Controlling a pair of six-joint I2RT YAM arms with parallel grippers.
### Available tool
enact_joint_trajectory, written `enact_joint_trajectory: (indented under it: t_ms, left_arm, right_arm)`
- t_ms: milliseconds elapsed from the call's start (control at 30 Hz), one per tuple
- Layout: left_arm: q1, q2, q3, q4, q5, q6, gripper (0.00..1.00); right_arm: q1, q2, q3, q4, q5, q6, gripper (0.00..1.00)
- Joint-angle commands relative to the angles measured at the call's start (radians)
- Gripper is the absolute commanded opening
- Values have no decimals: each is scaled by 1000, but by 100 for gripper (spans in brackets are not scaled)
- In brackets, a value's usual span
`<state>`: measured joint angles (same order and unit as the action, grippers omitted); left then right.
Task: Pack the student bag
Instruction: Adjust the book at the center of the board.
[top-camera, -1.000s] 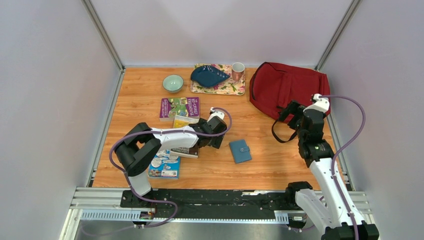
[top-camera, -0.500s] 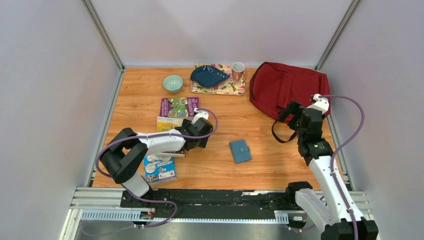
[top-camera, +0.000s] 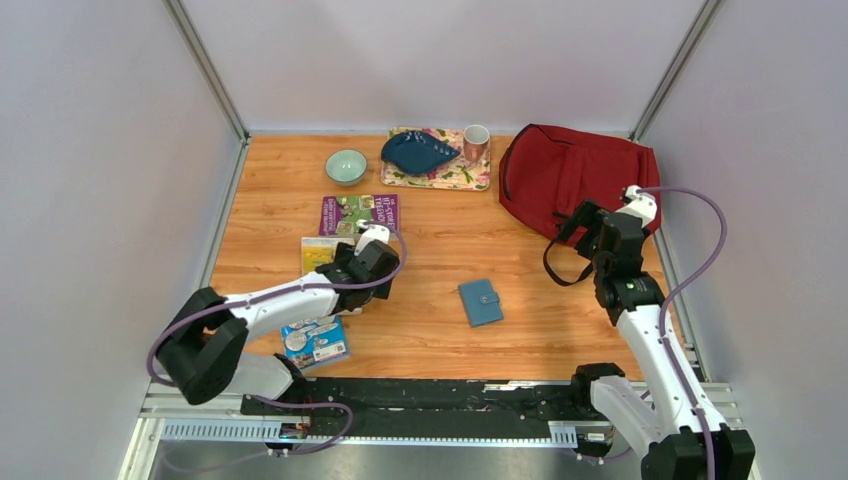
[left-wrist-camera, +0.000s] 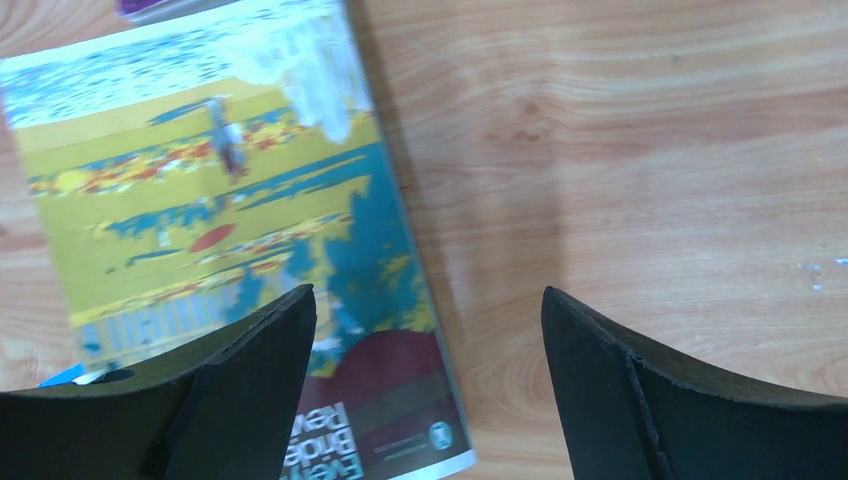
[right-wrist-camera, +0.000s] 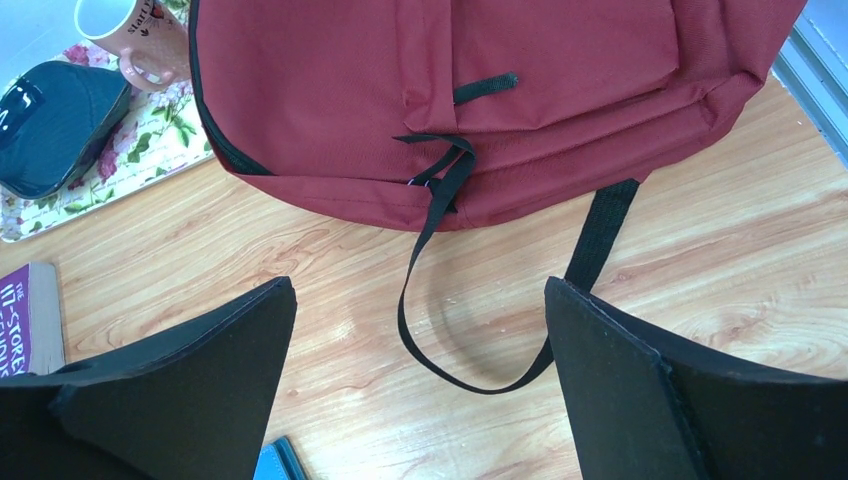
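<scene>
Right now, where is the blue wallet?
Top view: the blue wallet lies near the middle of the table, toward the right, nearer the front than the student bag.

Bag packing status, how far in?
Done: nothing visibly packed; the blue wallet and purple book lie on the table, outside the student bag. In hand: left tool open over the yellow book, holding nothing; right tool open by the bag's strap. Left: essentially all the packing.
</scene>
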<state>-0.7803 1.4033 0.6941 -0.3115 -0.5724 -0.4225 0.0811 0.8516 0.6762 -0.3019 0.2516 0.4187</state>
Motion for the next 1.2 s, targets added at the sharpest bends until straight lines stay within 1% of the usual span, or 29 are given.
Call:
enact_joint_trajectory:
  t_ms: [0, 167, 267, 300, 367, 433, 467, 500, 567, 600, 633, 700, 733, 767, 800, 833, 933, 1033, 1067, 1167]
  left_arm:
    - [55, -154, -71, -12, -23, -56, 91]
    - [78, -306, -120, -31, -52, -94, 91]
    - [76, -401, -142, -67, -44, -168, 92]
    - [76, -424, -149, -86, -41, -209, 92]
    - [76, -486, -153, -144, -37, -239, 92]
    - [78, -527, -160, -147, 53, -243, 92]
    - [76, -565, -166, -138, 112, -234, 90]
    - [75, -581, -169, -132, 255, -226, 88]
    - [64, -599, -182, -124, 397, -237, 82]
    - [47, -599, -189, -130, 467, -264, 82]
    - [-24, -601, -197, -132, 473, -275, 82]
    - [-103, -580, -209, -159, 439, -324, 82]
    - [-181, -570, -211, -181, 416, -340, 82]
    - [-207, -554, -205, -217, 384, -364, 82]
    - [-236, -552, -199, -269, 323, -412, 82]
    - [-255, -552, -202, -287, 309, -429, 82]
    - [-309, -579, -220, -331, 296, -492, 82]
    - [-382, -580, -225, -357, 305, -548, 82]
    - [-423, -573, -219, -371, 307, -564, 82]
    - [-505, -547, -211, -452, 246, -663, 82]
  right_arm:
    - [-9, 7, 42, 18, -9, 12, 98]
    - [-11, 18, 43, 37, -61, 31, 98]
    - [-12, 32, 43, 61, -126, 42, 98]
    - [-11, 46, 45, 69, -174, 45, 97]
    - [-12, 58, 49, 84, -236, 55, 96]
    - [-12, 82, 54, 99, -288, 69, 96]
    - [-12, 92, 56, 104, -301, 72, 95]
    - [-12, 111, 57, 110, -320, 72, 95]
    - [-12, 132, 65, 113, -331, 71, 95]
    - [-12, 148, 69, 112, -333, 68, 95]
    - [-12, 158, 75, 107, -334, 68, 95]
    - [-12, 174, 77, 107, -334, 68, 95]
    - [-11, 179, 77, 107, -337, 65, 95]
    - [-12, 184, 80, 106, -339, 61, 95]
    - [-11, 188, 82, 104, -341, 58, 95]
    - [-12, 190, 82, 98, -339, 54, 95]
    - [-11, 190, 88, 90, -328, 43, 95]
    - [-11, 195, 88, 87, -321, 38, 95]
    - [-12, 199, 91, 86, -319, 40, 95]
    - [-11, 210, 92, 87, -316, 38, 95]
